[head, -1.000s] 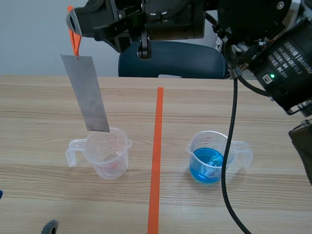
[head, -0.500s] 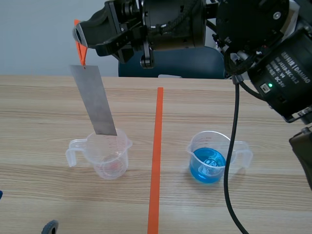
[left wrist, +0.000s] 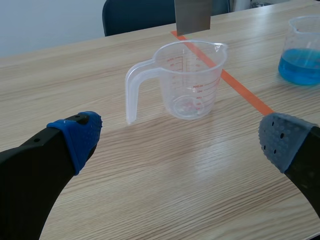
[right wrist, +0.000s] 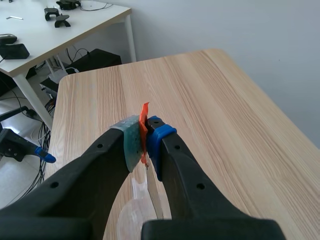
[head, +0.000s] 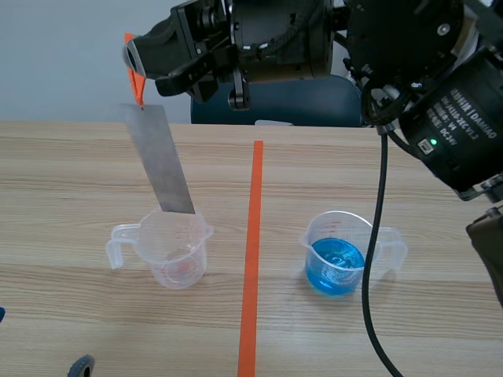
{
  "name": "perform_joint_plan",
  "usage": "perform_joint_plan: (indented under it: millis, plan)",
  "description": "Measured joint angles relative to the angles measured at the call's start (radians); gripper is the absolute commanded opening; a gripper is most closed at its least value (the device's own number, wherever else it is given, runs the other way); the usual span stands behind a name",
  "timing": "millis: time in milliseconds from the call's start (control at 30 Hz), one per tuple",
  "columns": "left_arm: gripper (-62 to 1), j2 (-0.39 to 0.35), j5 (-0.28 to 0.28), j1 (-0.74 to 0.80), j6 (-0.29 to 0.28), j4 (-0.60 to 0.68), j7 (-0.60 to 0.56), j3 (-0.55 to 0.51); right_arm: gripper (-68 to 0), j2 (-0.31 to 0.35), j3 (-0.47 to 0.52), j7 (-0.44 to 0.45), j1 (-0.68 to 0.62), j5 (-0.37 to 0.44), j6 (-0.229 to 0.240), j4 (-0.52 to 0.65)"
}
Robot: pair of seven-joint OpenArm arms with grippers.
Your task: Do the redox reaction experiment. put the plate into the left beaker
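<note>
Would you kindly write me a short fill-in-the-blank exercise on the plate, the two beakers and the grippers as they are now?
1. The right gripper is ___ on the tab of the metal plate.
2. The plate's lower end hangs just ___ the rim of the clear beaker.
3. The other beaker holds ___ liquid.
4. The left gripper, low over the table, is ___.

Missing words: shut; above; blue; open.
</note>
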Motion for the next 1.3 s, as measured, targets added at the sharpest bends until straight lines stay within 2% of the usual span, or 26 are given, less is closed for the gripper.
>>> perform_joint_plan:
  millis: [833,1033,1300]
  plan:
    - [1.4,0.000,0.000,0.000,0.000,0.000,0.019,0.000,-67.3,0.000,-0.034,0.081,-0.019,-0.086,0.008,-0.001]
    - [1.4,0.000,0.000,0.000,0.000,0.000,0.019,0.000,-67.3,-0.001,-0.034,0.114,-0.019,-0.095,0.009,-0.071]
    - [1.4,0.000,0.000,0.000,0.000,0.000,0.019,0.000,-67.3,-0.011,-0.034,0.135,-0.020,-0.113,0.043,-0.118]
